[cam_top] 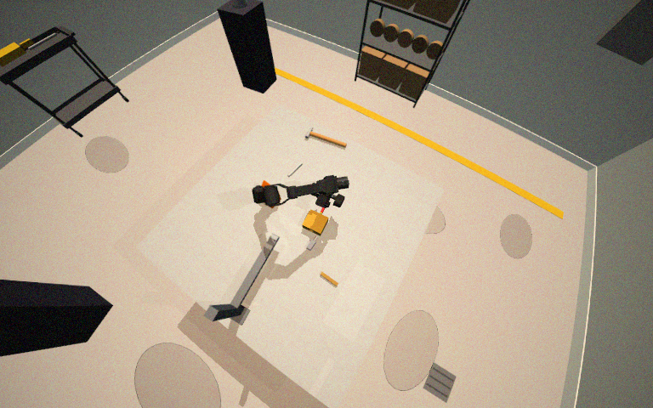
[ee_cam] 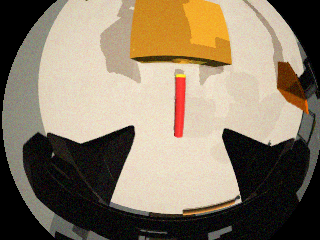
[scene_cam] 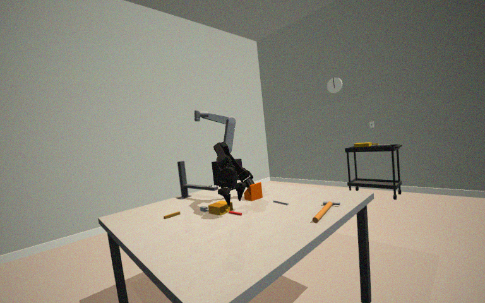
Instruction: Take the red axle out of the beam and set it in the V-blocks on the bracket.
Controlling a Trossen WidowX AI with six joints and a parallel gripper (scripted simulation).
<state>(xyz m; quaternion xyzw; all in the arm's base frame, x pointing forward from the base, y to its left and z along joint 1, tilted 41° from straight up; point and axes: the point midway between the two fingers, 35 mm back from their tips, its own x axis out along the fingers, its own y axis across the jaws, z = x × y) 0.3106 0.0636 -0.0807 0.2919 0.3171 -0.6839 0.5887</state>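
Top view: the arm reaches over so its gripper (cam_top: 331, 201) (scene_cam: 233, 202) (ee_cam: 180, 132) sits by the yellow-orange block (cam_top: 315, 223) (scene_cam: 218, 207) (ee_cam: 180, 31), which I'm guessing is the beam, with the red axle (cam_top: 323, 209) (scene_cam: 235, 213) (ee_cam: 180, 106) poking into view on the gripper side. Exterior view: axle's low down beside the block, fingers above the table (scene_cam: 228, 246), probably so they can straddle it without bumping the block. Wrist view: fingers spread about as wide as they go, nothing held, axle lined up lengthwise between them but farther off. That pose makes sense for a sideways pinch imo. Can't tell if its near end is fully out of the block, so I'd check before lifting.
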